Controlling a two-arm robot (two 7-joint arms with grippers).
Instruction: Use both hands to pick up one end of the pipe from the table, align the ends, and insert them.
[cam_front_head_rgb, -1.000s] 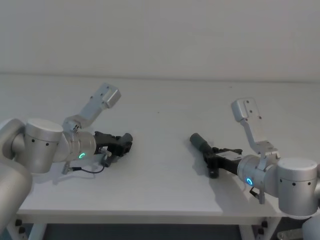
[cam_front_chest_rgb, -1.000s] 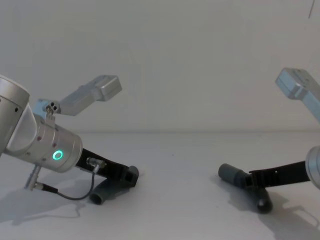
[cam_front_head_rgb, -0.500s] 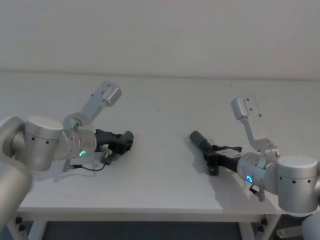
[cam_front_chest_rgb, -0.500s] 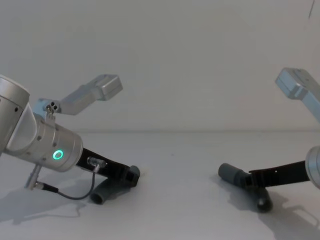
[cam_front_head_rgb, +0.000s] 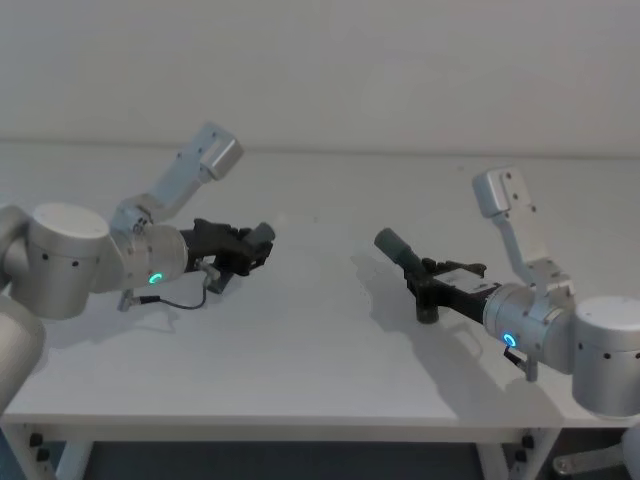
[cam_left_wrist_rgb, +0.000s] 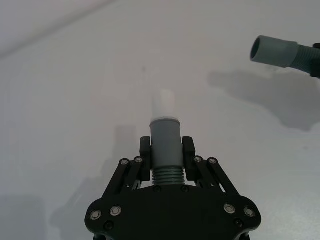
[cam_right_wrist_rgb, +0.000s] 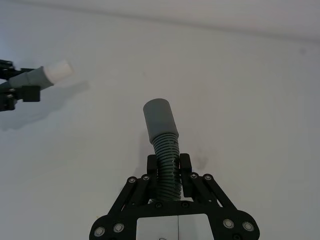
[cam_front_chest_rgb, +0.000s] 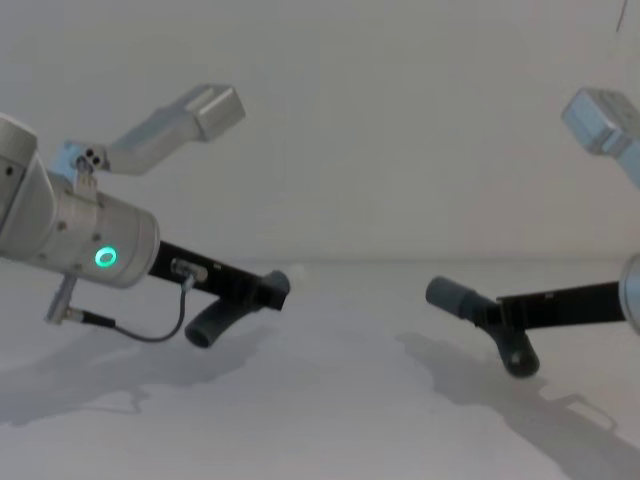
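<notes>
Gripping the white-tipped pipe piece (cam_left_wrist_rgb: 165, 135), left gripper (cam_front_head_rgb: 252, 252) is holding it above the table (cam_front_head_rgb: 320, 370); right gripper (cam_front_head_rgb: 426, 286) is clamping the sleeve piece (cam_right_wrist_rgb: 160, 120) by its ribs, ends well apart.

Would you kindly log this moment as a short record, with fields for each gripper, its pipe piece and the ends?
left gripper: shut on white-tipped piece, clear of the table
right gripper: shut on sleeve piece, also off the table
ends: white tip and open sleeve apart, not yet aligned or inserted
</notes>
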